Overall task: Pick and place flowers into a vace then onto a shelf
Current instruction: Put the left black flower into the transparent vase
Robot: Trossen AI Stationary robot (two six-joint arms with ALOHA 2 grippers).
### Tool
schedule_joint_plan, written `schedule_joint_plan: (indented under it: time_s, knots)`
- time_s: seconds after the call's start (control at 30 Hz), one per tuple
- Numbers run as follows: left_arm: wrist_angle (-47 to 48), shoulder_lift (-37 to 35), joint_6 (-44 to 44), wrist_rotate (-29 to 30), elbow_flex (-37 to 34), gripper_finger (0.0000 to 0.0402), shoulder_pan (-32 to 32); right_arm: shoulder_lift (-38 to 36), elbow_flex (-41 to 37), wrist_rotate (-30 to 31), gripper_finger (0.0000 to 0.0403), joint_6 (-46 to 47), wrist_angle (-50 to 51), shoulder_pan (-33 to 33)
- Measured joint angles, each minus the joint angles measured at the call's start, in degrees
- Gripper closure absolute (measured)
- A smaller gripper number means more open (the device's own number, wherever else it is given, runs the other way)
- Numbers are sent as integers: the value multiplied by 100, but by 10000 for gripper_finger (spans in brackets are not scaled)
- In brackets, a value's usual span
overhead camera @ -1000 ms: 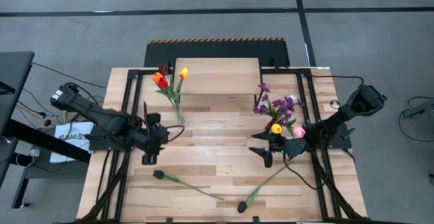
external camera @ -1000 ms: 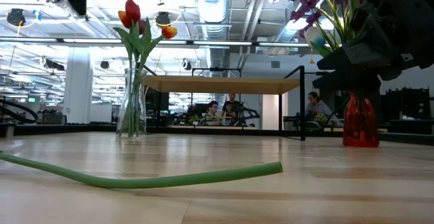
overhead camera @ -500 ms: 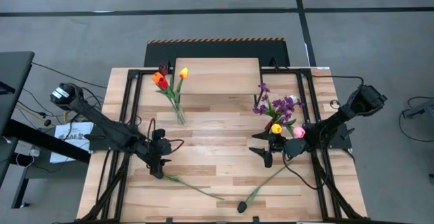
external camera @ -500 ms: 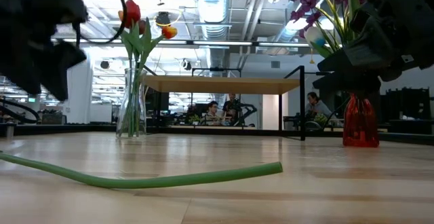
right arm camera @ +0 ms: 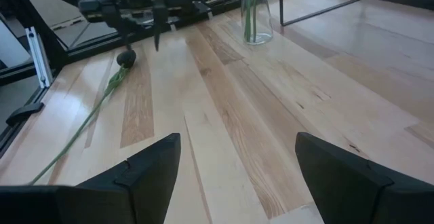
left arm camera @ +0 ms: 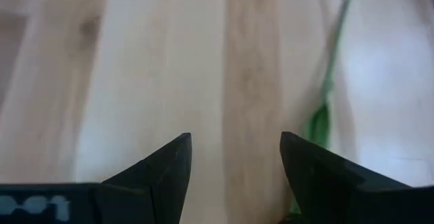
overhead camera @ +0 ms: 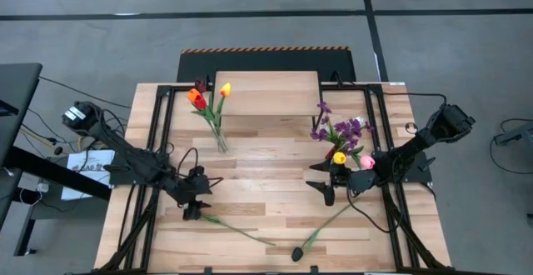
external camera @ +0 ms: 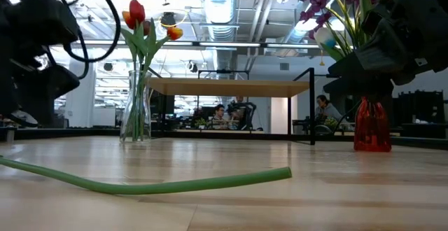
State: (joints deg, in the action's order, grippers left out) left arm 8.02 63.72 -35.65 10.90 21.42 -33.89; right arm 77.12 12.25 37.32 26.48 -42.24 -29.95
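A black-headed flower point(overhead camera: 193, 214) lies on the table at the near left, and its green stem point(overhead camera: 241, 232) runs rightward toward the middle. My left gripper point(overhead camera: 192, 207) hangs open just above that head point(right arm camera: 126, 58). In the left wrist view the stem point(left arm camera: 331, 75) passes beside one finger of my left gripper point(left arm camera: 234, 149). A second black flower point(overhead camera: 296, 253) lies near the front edge. My right gripper point(overhead camera: 325, 188) waits open by the red vase point(external camera: 371, 126), which holds purple sprigs point(overhead camera: 337, 132). A clear vase point(overhead camera: 220, 138) holds red, orange and yellow tulips.
The light-wood shelf point(overhead camera: 266, 92) stands on thin black legs at the table's far middle, between the two vases. Bare wood lies between the arms. In the low view the stem point(external camera: 154, 185) runs along the table in front of the clear vase point(external camera: 136, 112).
My left gripper has dropped toward the table and shifted a little toward the near edge, tipping its fingers more steeply down. It now stands just over the black flower head and has stayed open. The flowers have not moved.
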Motion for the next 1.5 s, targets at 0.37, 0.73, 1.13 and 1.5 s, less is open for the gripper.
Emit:
schedule_joint_plan:
  time_s: [0.37, 0.73, 1.13, 1.5]
  knots:
    - [-134, 12, -377, 351, 1, 187, -373, 0, 0, 2, 117, 2, -2, 0]
    - [-147, 15, -491, 593, 1, 187, -463, 1, -2, 2, 117, 4, -4, 0]
    - [-147, 15, -573, 769, 1, 187, -463, 0, -1, 2, 117, 7, -7, 0]
    - [-154, 16, -575, 31, 1, 187, -683, 0, 0, 2, 117, 9, -15, 0]
